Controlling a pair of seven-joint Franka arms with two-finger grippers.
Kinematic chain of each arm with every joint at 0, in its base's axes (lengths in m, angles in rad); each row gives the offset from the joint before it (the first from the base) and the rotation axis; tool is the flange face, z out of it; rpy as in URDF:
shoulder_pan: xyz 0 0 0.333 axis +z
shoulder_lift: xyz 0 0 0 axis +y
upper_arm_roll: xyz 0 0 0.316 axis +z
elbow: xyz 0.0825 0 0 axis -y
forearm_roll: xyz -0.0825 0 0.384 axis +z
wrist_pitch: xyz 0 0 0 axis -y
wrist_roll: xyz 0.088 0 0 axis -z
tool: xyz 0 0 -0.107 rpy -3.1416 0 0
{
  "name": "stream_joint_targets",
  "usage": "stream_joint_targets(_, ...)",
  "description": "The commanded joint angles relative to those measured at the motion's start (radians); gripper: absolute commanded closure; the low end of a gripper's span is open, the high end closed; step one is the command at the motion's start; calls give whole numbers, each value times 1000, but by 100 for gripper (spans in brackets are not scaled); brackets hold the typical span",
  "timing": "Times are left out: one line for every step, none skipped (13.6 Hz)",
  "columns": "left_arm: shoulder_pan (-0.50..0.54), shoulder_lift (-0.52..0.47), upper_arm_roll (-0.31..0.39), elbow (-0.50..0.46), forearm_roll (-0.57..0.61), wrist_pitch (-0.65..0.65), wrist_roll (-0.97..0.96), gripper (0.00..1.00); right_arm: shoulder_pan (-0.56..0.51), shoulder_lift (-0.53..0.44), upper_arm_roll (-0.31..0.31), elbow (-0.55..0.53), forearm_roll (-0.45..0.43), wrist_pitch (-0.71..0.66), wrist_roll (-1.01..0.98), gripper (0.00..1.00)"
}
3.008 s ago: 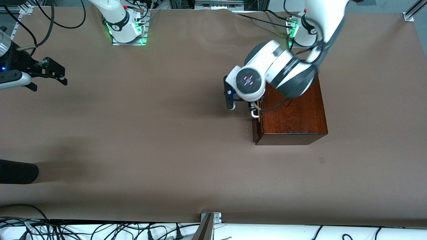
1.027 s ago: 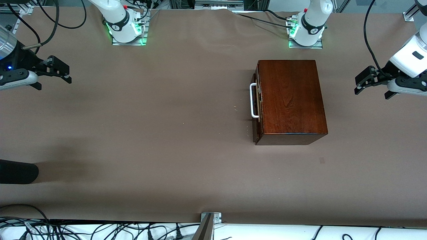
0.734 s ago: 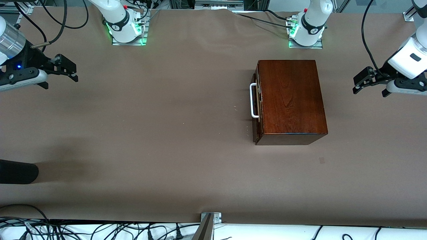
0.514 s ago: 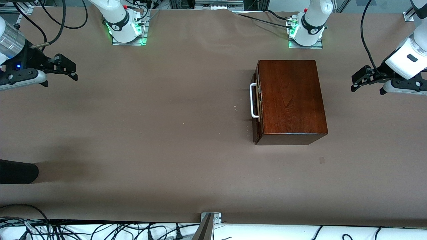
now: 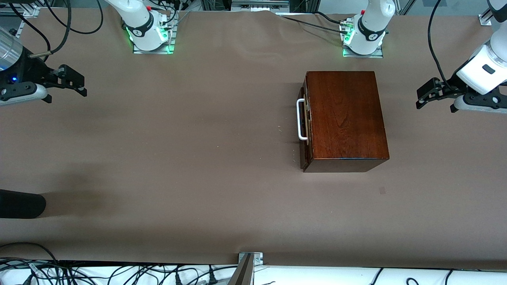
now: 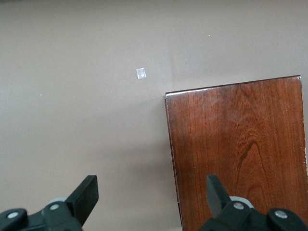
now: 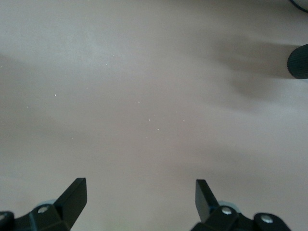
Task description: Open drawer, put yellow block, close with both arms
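Note:
The reddish-brown wooden box [image 5: 346,118] stands on the table near the left arm's base. Its drawer [image 5: 304,130] is pushed in, with the dark front and white handle [image 5: 300,118] facing the right arm's end. The yellow block is out of view. My left gripper [image 5: 423,95] is open and empty, up over the bare table at the left arm's end, apart from the box. In the left wrist view the box [image 6: 236,149] lies under the open gripper [image 6: 151,192]. My right gripper [image 5: 81,85] is open and empty over the right arm's end, as its wrist view [image 7: 139,195] also shows.
A black cylinder [image 5: 20,204] juts in at the right arm's end, nearer the front camera; it also shows in the right wrist view [image 7: 298,60]. A small pale square mark [image 5: 382,190] lies on the brown table cover [image 5: 198,158] near the box. Cables run along the table's edges.
Three seconds ago the left arm was at the drawer handle; it has since pulled away to its end of the table. Over the last second both grippers only drifted slightly.

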Motion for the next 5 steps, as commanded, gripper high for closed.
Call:
stream_joint_targets(4,19,-6,36,-7,-23,-5,0,-1,2,4,17,-9,-13,12,0)
stream_joint_targets(3,19,-6,36,-7,-23,-5,0,-1,2,4,16,-9,-13,12,0)
stream_joint_targets(4,19,-4,36,-7,-23,-5,0,-1,3,4,17,-9,-12,12,0)
stream_joint_targets(4,19,-6,36,-7,-23,-5,0,-1,3,4,16,-9,-12,12,0)
stream_joint_targets(4,19,-4,36,-7,-23,-5,0,-1,3,4,16,-9,-10,12,0)
